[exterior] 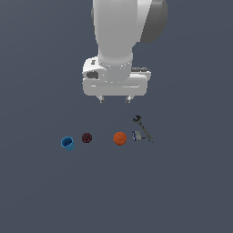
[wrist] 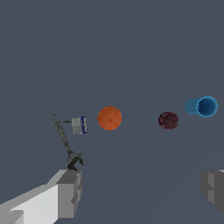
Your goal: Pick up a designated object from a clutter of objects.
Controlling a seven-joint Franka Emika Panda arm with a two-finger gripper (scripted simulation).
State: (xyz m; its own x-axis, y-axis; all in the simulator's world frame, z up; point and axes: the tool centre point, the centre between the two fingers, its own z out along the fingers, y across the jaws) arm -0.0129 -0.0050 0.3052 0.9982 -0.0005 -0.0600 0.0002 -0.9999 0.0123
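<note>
Exterior view faces the arm from afar; wrist view looks down, nearer; both share the clutter.

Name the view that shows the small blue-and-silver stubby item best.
The wrist view: the blue-and-silver stubby item appears larger, clear of the wrench. The exterior view shows it tiny, crowded against the wrench.

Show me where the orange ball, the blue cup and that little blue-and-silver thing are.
orange ball point(exterior: 120, 138): exterior view, middle of the ball.
blue cup point(exterior: 68, 143): exterior view, on its outer wall.
blue-and-silver stubby item point(wrist: 79, 125): wrist view, on its pale body, between the ball and the thin dark wrench point(wrist: 62, 139).
</note>
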